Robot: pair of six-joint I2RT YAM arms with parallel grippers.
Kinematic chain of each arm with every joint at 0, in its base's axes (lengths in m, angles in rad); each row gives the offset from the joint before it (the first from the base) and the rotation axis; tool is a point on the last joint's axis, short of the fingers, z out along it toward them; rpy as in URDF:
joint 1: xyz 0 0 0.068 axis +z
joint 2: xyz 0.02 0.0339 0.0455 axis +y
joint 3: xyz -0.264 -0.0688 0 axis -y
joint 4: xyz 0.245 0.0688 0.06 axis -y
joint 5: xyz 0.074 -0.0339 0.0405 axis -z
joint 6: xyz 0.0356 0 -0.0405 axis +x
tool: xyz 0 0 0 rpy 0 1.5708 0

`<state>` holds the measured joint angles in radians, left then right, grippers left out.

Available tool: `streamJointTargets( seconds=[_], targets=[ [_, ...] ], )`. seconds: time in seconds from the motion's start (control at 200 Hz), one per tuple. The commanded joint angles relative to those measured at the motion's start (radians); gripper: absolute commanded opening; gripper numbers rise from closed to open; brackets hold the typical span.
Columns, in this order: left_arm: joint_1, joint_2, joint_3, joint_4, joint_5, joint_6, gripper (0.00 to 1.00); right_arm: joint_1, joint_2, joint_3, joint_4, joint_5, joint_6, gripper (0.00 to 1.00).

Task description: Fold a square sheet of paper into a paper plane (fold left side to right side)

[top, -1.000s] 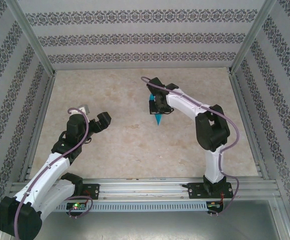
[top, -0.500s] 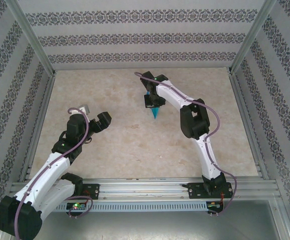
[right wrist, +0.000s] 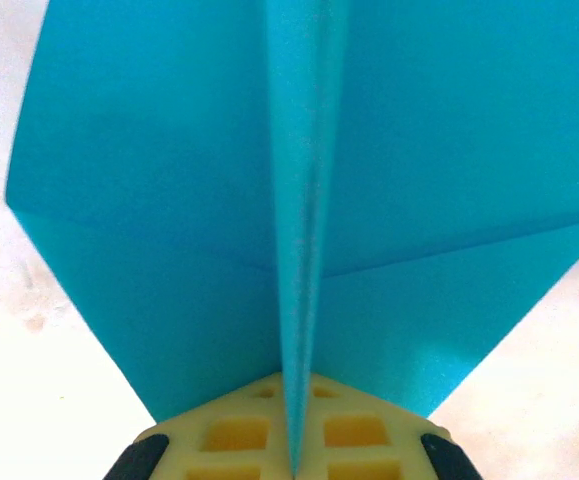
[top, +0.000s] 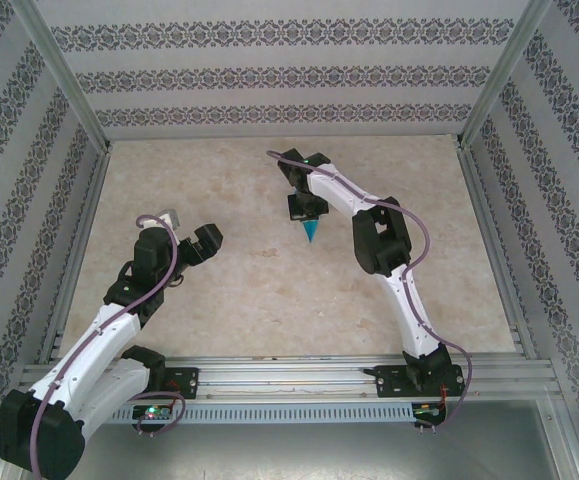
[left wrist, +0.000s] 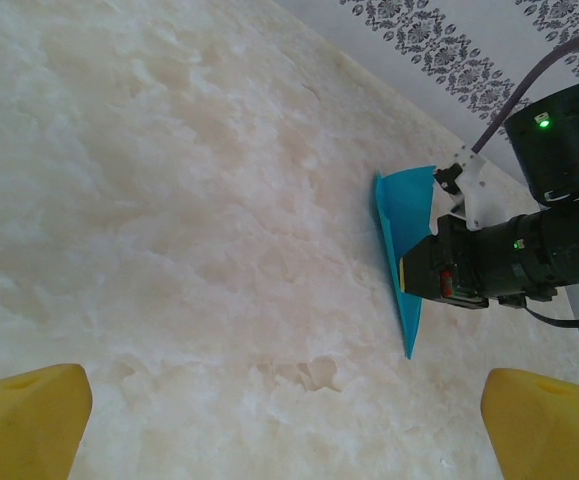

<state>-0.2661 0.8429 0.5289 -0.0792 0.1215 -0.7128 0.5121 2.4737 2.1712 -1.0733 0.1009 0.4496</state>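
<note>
left arm folded at near-left, elbow bent, left gripper [top: 191,233] splayed wide, holding nothing | right arm stretched to middle of table [top: 219,290], right gripper [top: 307,212] pinched onto paper plane [top: 312,234] centre fold, nose pointing toward arm bases

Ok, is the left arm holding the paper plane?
No, the right fingers pinch the paper plane; the left fingers stand open, empty.
</note>
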Motion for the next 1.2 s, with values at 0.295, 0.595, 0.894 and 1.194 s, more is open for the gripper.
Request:
streamJointTargets(
  seconds=[0.295,0.595,0.894,1.194],
  targets=[
    [0.013,0.001,0.007,0.014,0.007,0.002,1.00,-0.015,0.025,-0.016,0.008,-0.019,0.034,0.10],
    [0.013,-0.013,0.009,-0.003,0.003,0.011,1.00,-0.023,-0.010,-0.080,0.055,-0.046,0.048,0.27],
    [0.015,-0.019,0.013,-0.015,0.000,0.015,1.00,-0.024,-0.061,-0.114,0.080,-0.059,0.045,0.38],
    [0.016,-0.019,0.012,-0.019,0.003,0.013,1.00,-0.028,-0.137,-0.140,0.095,-0.059,0.037,0.38]
  ],
)
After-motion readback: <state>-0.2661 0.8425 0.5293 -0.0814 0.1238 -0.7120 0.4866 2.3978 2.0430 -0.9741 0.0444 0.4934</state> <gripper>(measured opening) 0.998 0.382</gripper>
